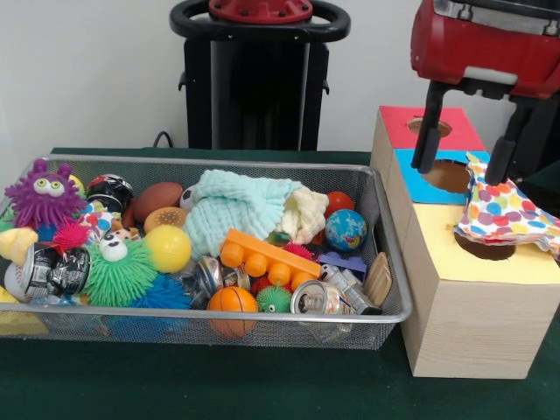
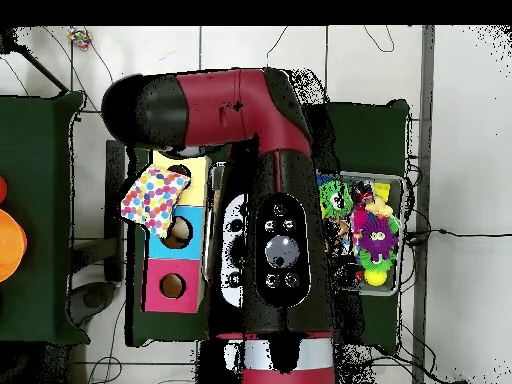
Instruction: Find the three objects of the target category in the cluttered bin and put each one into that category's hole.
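A white cloth dotted in many colours (image 1: 507, 214) lies draped over the yellow top section (image 1: 490, 262) of a pale wooden sorting box (image 1: 464, 324), covering most of the round hole there, with one edge hanging past the box's side. The robot's gripper (image 1: 465, 144) hangs just above it, its two black fingers (image 1: 429, 131) spread apart and holding nothing; one finger stands over the blue middle section (image 1: 420, 179), the other at the cloth's upper edge. Behind the blue section, with its own round hole, is a red section (image 1: 429, 122) with a third hole. In the overhead view the same dotted cloth (image 2: 155, 195) spreads across the yellow and blue parts of the box (image 2: 172, 290), while the red and black arm (image 2: 275, 230) covers much of the table.

Beside the box sits a silver wire-mesh bin (image 1: 219, 319) crowded with toys and scraps. A pale mint knitted cloth (image 1: 236, 210) lies bunched near its middle, touching a cream fuzzy cloth (image 1: 306, 214). Near them rest a small blue globe ball (image 1: 346, 229), an orange plastic building block (image 1: 267, 254), a miniature orange basketball (image 1: 232, 302) and a crushed silver can (image 1: 319, 299). At the other end are a purple spiky toy monster with googly eyes (image 1: 44, 197), a green spiky ball (image 1: 118, 276) and a yellow ball (image 1: 168, 248). Bin and box stand on a dark green table cover (image 1: 262, 385).
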`<control>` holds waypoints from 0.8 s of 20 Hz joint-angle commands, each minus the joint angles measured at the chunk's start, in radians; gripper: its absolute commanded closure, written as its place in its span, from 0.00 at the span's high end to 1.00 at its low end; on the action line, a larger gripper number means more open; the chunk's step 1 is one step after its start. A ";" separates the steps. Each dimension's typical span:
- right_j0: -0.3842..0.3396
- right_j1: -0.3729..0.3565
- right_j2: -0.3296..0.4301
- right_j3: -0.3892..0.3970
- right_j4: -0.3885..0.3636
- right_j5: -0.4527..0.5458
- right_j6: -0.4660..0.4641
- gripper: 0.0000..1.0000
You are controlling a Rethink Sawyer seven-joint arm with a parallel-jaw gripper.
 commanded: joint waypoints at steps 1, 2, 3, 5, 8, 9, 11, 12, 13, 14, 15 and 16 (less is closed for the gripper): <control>0.030 0.058 -0.002 0.022 -0.097 0.078 -0.064 1.00; 0.030 0.060 -0.001 0.022 -0.098 0.074 -0.064 1.00; 0.028 0.059 0.002 0.027 -0.097 0.073 -0.064 1.00; 0.027 0.056 0.005 0.033 -0.098 0.070 -0.065 1.00; 0.018 0.051 0.015 0.046 -0.092 0.065 -0.067 1.00; 0.016 0.052 0.017 0.047 -0.090 0.065 -0.067 1.00; 0.013 0.049 0.019 0.058 -0.089 0.054 -0.070 1.00; 0.011 0.048 0.020 0.064 -0.090 0.041 -0.071 1.00; 0.008 0.043 0.021 0.081 -0.089 0.021 -0.070 1.00; 0.005 0.040 0.023 0.095 -0.089 -0.002 -0.069 1.00; 0.002 0.036 0.025 0.110 -0.089 -0.024 -0.067 1.00; 0.001 0.034 0.026 0.120 -0.088 -0.034 -0.066 1.00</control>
